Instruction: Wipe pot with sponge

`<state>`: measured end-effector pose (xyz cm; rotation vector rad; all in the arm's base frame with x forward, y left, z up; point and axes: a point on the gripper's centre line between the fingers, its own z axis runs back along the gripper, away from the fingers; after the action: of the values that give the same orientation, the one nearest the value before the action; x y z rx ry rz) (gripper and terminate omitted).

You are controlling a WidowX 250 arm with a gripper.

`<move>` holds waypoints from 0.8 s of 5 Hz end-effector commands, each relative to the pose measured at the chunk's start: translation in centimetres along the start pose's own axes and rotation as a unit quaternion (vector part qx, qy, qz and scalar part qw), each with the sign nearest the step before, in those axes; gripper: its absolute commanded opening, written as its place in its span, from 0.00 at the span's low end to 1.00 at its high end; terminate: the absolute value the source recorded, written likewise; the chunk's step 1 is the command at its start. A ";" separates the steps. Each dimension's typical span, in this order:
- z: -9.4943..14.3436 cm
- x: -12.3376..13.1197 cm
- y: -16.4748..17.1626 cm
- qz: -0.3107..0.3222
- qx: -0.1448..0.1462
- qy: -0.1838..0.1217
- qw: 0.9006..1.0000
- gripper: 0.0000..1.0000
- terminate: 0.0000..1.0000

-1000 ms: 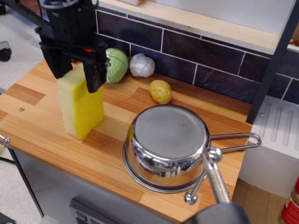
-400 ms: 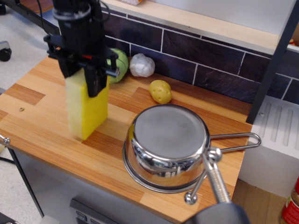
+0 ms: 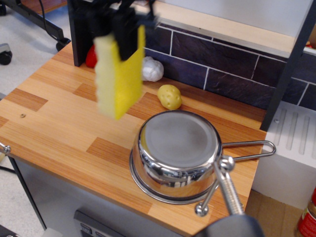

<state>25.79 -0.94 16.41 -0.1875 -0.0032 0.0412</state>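
Observation:
The pot (image 3: pixel 177 155) is a shiny steel saucepan lying upside down on the wooden counter, its flat base facing up and its wire loop handle (image 3: pixel 252 150) pointing right. The sponge (image 3: pixel 121 76) is a thick bright-yellow block with a paler left face. It hangs upright in the air, above the counter and up-left of the pot, blurred by motion. My black gripper (image 3: pixel 124 29) is shut on the sponge's top end. The sponge is apart from the pot.
A small yellow potato (image 3: pixel 170 97) and a white garlic-like item (image 3: pixel 152 69) lie near the dark tiled wall. A red item (image 3: pixel 91 57) shows behind the arm. A metal clamp rod (image 3: pixel 228 185) stands in the foreground at the counter's (image 3: pixel 49 123) front right edge.
The gripper lifted the sponge off the counter and carried it right, toward the pot. The green cabbage-like item is now hidden behind the arm. The pot has not moved.

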 end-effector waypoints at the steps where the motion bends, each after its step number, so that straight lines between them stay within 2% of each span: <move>1: 0.3 0.1 -3.5 0.010 0.019 -0.015 1.000 0.00 0.00; 2: -2.6 -0.5 -3.6 0.005 0.045 -0.031 0.999 0.00 0.00; 3: -4.3 -0.5 -3.2 0.003 0.049 -0.043 0.998 0.00 0.00; 4: -4.8 -0.6 -4.2 0.004 0.043 -0.048 0.998 0.00 0.00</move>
<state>25.09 -6.87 12.22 -0.1015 -0.0820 0.0496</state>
